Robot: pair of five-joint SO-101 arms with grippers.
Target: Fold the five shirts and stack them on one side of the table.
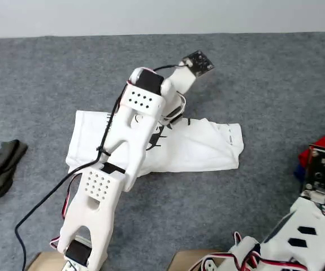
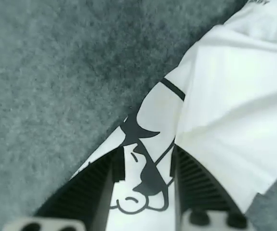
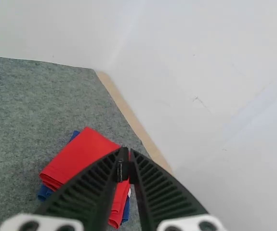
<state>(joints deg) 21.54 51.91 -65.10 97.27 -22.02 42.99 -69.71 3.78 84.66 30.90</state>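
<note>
Here the left hand (image 2: 146,153) stands open, its jaws astride the black print on the white cotton shirt (image 1: 199,148), which lies half folded mid-way across the grey carpeted surface (image 1: 264,73). It should probably pinch one layer's edge only and carry it across flat. The right hand (image 3: 125,155) is closed and empty.

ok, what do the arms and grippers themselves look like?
Both are white plastic shells: left arm has grids of round holes and a black cable trailing off; right arm shows red, white and black wiring; left gripper and right gripper have black ribbed fingers on white bases.
</note>
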